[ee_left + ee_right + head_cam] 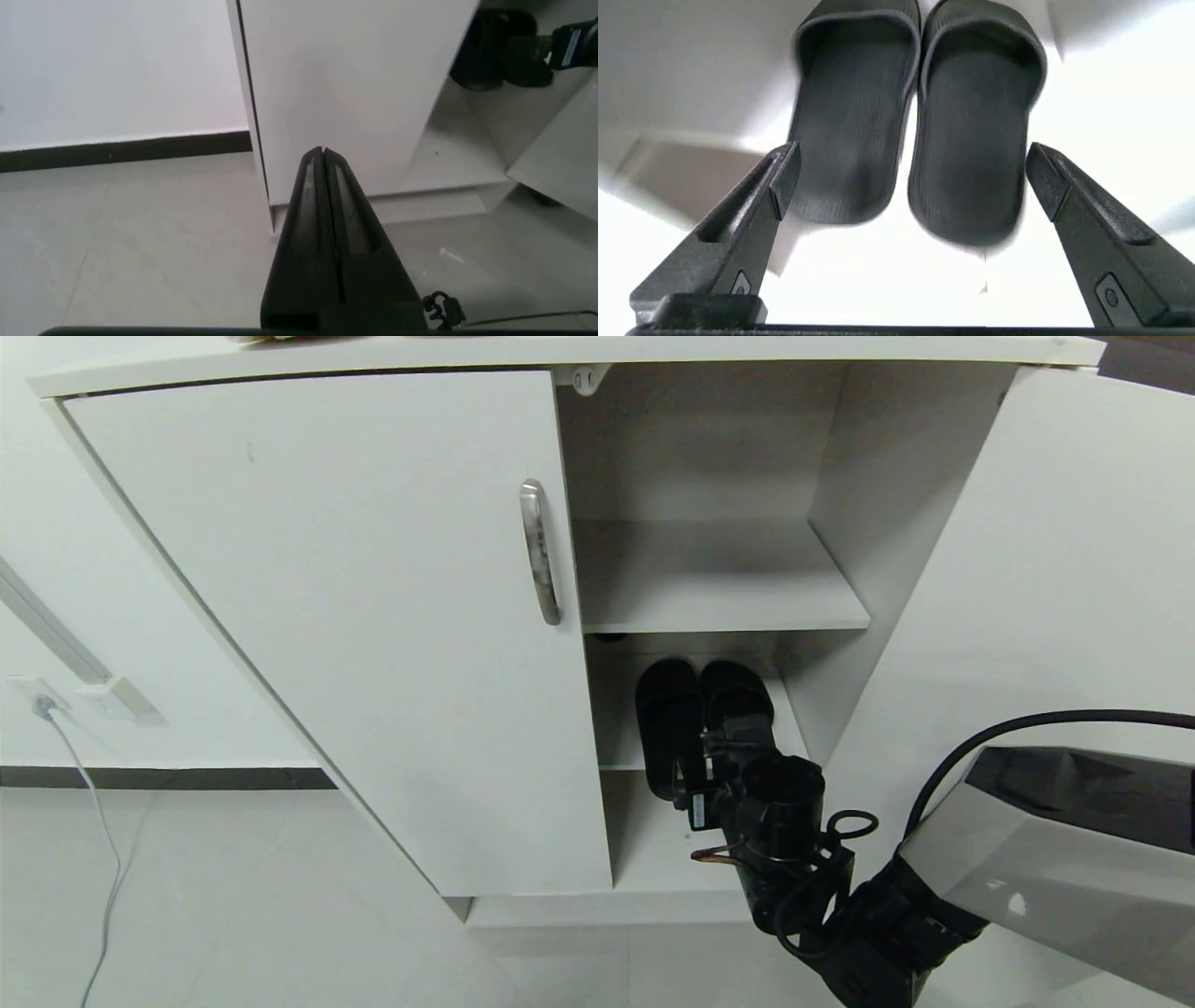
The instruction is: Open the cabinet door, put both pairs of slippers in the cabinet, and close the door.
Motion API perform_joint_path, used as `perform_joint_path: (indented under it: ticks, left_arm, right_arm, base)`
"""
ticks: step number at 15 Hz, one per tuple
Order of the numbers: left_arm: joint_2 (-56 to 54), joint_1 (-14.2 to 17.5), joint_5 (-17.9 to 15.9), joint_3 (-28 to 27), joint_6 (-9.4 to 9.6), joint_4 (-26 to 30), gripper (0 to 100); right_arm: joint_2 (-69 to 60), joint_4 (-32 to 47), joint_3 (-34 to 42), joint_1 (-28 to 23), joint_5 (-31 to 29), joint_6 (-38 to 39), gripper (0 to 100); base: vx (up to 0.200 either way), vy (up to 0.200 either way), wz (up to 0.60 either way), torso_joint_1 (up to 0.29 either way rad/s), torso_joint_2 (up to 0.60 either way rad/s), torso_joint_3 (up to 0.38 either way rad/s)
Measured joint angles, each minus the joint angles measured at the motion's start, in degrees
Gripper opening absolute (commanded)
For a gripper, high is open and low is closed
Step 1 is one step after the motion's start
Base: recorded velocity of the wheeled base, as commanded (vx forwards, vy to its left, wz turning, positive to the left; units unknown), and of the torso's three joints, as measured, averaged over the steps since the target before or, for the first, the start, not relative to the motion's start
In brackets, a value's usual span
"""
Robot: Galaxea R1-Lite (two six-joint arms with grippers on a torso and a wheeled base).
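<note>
We find the right gripper (912,159) released, its two fingers (738,233) spread wide and holding nothing; between them, a little farther in, lies the pair of black slippers (915,121). In the head view this gripper sits at the open right half of the cabinet (840,350), level with the middle shelf (616,728), and its tip overlaps the heel ends of the slippers, though we cannot tell whether it touches them. The slippers lie flat on that shelf, side by side and all but touching along their inner edges, straps toward the back of the cabinet and heels toward the front edge. Above them is the upper shelf (719,588), below them the bottom compartment (653,849). The right door (1046,569) stands swung open beside the arm, while the left door (355,616) is shut, its upright metal handle (540,553) on the edge nearest the opening. The left gripper (320,161) is clenched, its fingers pressed together along a thin seam with nothing between them; it hangs low over the pale tiled floor (140,243), in front of the shut left door and well apart from the slippers. Farther left, a dark skirting strip (168,777) runs along the foot of the white wall (56,523), where a socket (37,695) holds a plug with a pale cable (98,821) trailing down to the floor
</note>
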Motion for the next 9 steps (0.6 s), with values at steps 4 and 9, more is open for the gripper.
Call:
perform_joint_path:
  ticks: [4, 9]
  left_arm:
    - [0.0, 0.0, 0.0, 0.0, 0.02, 0.0, 0]
    - [0.0, 0.0, 0.0, 0.0, 0.00, 0.0, 0]
  right_arm:
    - [-1.4, -0.1, 1.4, 0.1, 0.0, 0.0, 100]
    - [-2.8, -0.1, 2.5, 0.1, 0.0, 0.0, 100]
  base:
    - [-0.050, 0.000, 0.00, -0.001, 0.00, -0.001]
    - [0.000, 0.000, 0.00, 0.000, 0.00, 0.000]
